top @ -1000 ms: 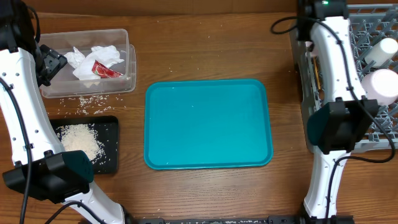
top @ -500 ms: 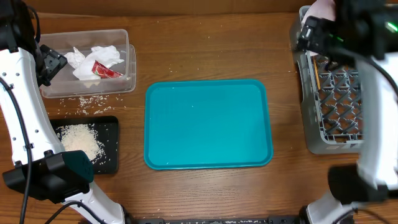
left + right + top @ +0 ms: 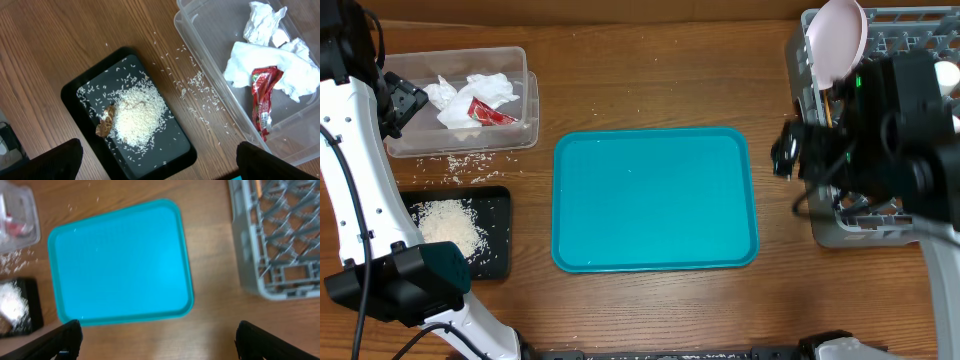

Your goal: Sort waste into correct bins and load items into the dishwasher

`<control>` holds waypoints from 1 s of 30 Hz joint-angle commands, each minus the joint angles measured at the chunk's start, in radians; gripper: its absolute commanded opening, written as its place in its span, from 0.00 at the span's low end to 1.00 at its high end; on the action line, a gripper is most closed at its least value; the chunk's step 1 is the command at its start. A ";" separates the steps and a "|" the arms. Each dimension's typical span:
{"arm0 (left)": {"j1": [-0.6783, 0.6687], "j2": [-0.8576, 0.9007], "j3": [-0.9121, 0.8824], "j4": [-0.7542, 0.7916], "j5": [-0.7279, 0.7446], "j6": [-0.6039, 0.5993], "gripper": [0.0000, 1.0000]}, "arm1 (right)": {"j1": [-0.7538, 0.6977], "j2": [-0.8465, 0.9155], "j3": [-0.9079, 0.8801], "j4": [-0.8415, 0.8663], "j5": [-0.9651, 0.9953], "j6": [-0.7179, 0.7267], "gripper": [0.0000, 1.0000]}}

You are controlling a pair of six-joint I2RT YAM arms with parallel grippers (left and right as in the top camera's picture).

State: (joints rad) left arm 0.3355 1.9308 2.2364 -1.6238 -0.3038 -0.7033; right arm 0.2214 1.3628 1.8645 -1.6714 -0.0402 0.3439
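Right arm swung back off large grey plastic dish rack; round white plate stood in its far corner. Right gripper and left gripper gaped wide, empty. Crumpled white tissue and small red wrapper in clear plastic tub. Rice pile and brown food scrap in shallow black tray. Teal serving tray bare. Judged nearly done; stray rice grains left on table.

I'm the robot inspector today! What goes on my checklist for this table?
Surface: wooden table, loose grains beside tub.
Job's things: tub holds tissue and wrapper; black tray holds rice and scrap; plate stands in rack.
Clutter: teal tray, bare.
Grippers: left gripper open; right gripper open; both hold nothing.
Cables: black cable loops by right arm.
Surroundings: nothing seen.
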 commanded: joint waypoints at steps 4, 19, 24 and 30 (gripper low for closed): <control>0.003 -0.005 0.009 0.002 -0.017 0.008 1.00 | 0.008 -0.078 -0.081 -0.019 -0.023 0.027 1.00; 0.003 -0.005 0.009 0.002 -0.017 0.008 1.00 | 0.008 -0.076 -0.081 -0.023 -0.023 -0.055 1.00; 0.003 -0.005 0.009 0.001 -0.017 0.008 1.00 | 0.007 -0.081 -0.096 -0.002 -0.021 -0.069 1.00; 0.003 -0.005 0.009 0.002 -0.017 0.008 1.00 | 0.007 -0.181 -0.218 0.134 -0.024 -0.140 1.00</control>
State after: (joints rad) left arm 0.3355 1.9308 2.2364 -1.6238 -0.3042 -0.7033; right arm 0.2241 1.2545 1.6932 -1.5700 -0.0559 0.2401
